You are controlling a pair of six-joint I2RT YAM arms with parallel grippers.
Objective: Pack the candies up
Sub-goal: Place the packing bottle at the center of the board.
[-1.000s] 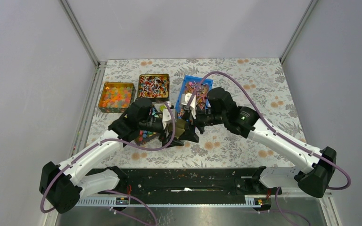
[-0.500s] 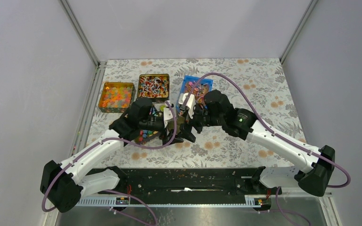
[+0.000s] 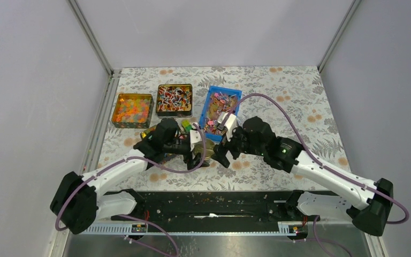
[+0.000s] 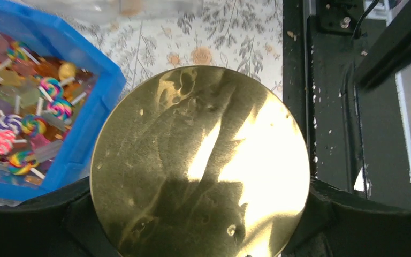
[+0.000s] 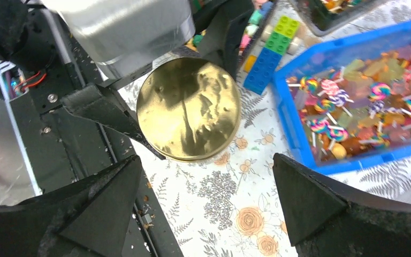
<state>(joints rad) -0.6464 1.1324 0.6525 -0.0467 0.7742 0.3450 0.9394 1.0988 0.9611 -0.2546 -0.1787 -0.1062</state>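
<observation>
Grey walls close in a table (image 3: 299, 107) covered with a flower-patterned cloth. At the far side stand three containers in a row. An orange tin (image 3: 119, 110) of glossy balls is on the left. A dark square tin (image 3: 174, 85) in the middle holds the candies (image 3: 174, 99). On the right, a blue bin (image 5: 348, 159) is full of lollipops (image 5: 332, 88) and other sweets.

The left gripper (image 4: 200, 214) is closed across a gold round tin (image 5: 188, 110), one finger on each side of its rim, just beside the blue bin's near corner. The gold tin is held up clear of the cloth.

The right gripper (image 5: 206, 203) hangs over the cloth just beside the gold tin, its jaws spread wide and empty. Some toy bricks (image 5: 267, 59) lie between the gold tin and the blue bin.
</observation>
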